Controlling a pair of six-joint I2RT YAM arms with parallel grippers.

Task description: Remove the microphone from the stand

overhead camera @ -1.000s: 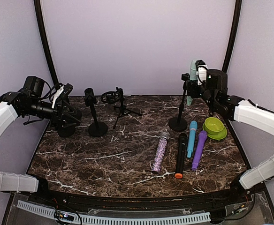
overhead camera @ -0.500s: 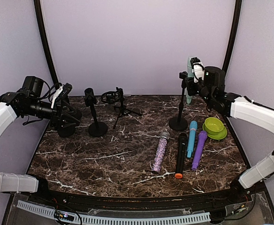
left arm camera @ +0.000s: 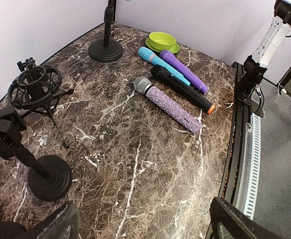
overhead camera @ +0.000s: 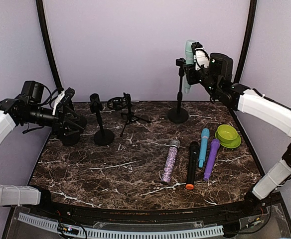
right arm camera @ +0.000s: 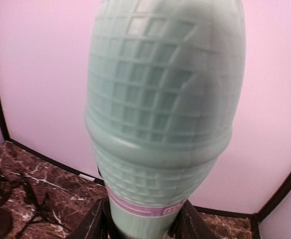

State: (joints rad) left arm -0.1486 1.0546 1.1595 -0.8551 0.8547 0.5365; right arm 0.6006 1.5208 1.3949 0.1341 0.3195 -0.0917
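A mint-green microphone (overhead camera: 189, 55) with a pink band (right arm camera: 160, 114) stands upright in the clip of a black round-base stand (overhead camera: 178, 99) at the back right of the marble table. My right gripper (overhead camera: 196, 61) is shut on the microphone's body just below its head. In the right wrist view its two dark fingers (right arm camera: 93, 221) press either side of the pink band, with the right gripper (right arm camera: 141, 225) centred on it. The stand's base (overhead camera: 178, 115) still hangs under the microphone. My left gripper (overhead camera: 70, 117) stays open at the far left, holding nothing.
By the left gripper are a round-base stand (overhead camera: 102, 128) and a tripod with a shock mount (overhead camera: 126, 110). On the table lie glitter (overhead camera: 169, 160), black (overhead camera: 191, 164), blue (overhead camera: 203, 147) and purple (overhead camera: 211, 158) microphones beside a green bowl (overhead camera: 227, 134).
My right gripper closed on the mint-green microphone and moved left and up. The stand came along, its base shifting left and toward the back wall. The left arm stayed put.
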